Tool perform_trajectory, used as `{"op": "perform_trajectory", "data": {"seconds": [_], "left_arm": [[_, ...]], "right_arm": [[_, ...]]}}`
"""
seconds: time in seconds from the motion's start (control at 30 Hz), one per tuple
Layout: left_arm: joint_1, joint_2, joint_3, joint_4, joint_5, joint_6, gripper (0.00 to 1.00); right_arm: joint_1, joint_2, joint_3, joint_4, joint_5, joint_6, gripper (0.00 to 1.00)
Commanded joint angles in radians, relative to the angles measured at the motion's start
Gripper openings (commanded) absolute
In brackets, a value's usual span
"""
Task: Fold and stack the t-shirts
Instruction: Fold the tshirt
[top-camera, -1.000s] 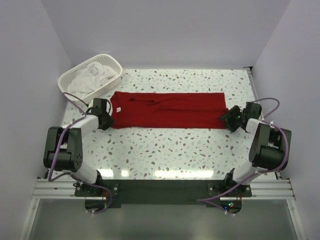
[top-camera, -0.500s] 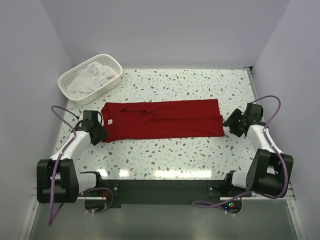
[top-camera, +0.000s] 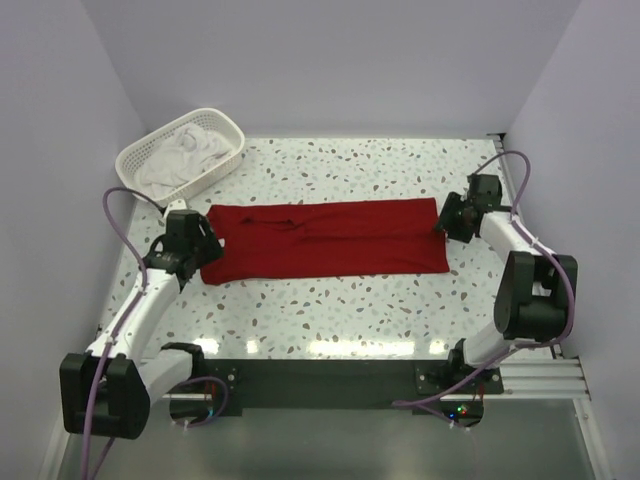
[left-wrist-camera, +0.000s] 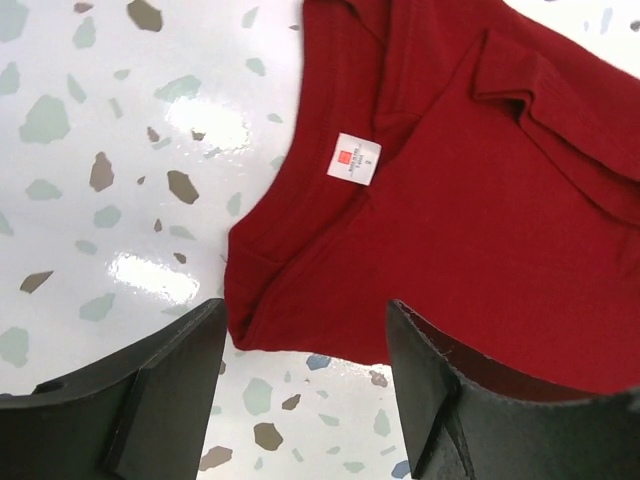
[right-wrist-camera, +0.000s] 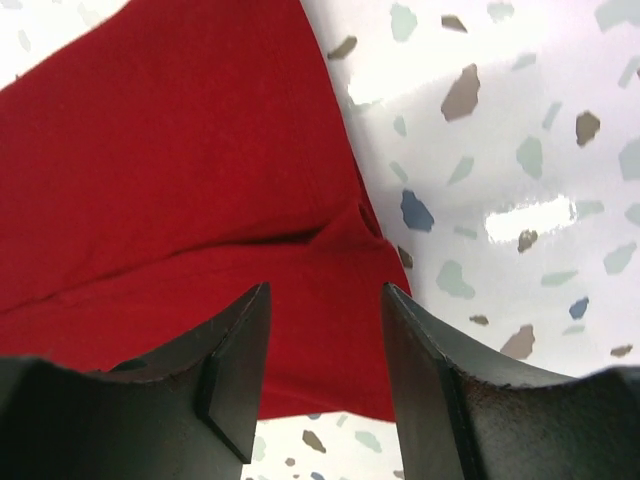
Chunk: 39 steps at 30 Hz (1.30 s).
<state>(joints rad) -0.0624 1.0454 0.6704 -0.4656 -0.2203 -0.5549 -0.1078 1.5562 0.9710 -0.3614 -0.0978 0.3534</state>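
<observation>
The red shirt (top-camera: 325, 238) lay flat in a long band across the table (top-camera: 350, 305) — sides tucked in, likely ready for a crosswise fold. The left gripper (left-wrist-camera: 305, 318) hung wide over the collar end and the right gripper (right-wrist-camera: 325, 292) stood parted over the hem corner — neither holding cloth. White shirts (top-camera: 185, 152) sat in the basket (top-camera: 133, 160).

Left gripper (left-wrist-camera: 305, 345) and right gripper (right-wrist-camera: 325, 370) both hover low with jaws parted
</observation>
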Motion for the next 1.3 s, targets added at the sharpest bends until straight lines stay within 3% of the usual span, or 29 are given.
{"op": "perform_trajectory", "data": {"seconds": [0.0, 0.37, 0.47, 0.6, 0.7, 0.97, 1.27], "left_arm": [[-0.046, 0.018, 0.034, 0.077, -0.05, 0.084, 0.69], [-0.083, 0.073, 0.032, 0.177, -0.042, 0.147, 0.68], [-0.083, 0.076, 0.034, 0.185, -0.044, 0.153, 0.68], [-0.083, 0.077, 0.031, 0.191, -0.027, 0.148, 0.67], [-0.082, 0.085, 0.032, 0.189, -0.025, 0.15, 0.67], [-0.082, 0.096, 0.032, 0.179, -0.045, 0.144, 0.67], [-0.082, 0.108, 0.037, 0.176, -0.024, 0.13, 0.68]], "right_arm": [[0.002, 0.036, 0.072, 0.015, -0.014, -0.03, 0.51], [0.002, 0.145, 0.124, -0.01, 0.024, -0.037, 0.41], [0.002, 0.153, 0.13, -0.016, 0.03, -0.044, 0.32], [0.003, 0.162, 0.143, -0.027, 0.04, -0.048, 0.1], [0.002, 0.166, 0.159, -0.034, 0.047, -0.047, 0.08], [0.002, 0.214, 0.209, -0.053, 0.07, -0.04, 0.1], [0.059, 0.2, 0.271, -0.1, 0.118, -0.08, 0.43]]}}
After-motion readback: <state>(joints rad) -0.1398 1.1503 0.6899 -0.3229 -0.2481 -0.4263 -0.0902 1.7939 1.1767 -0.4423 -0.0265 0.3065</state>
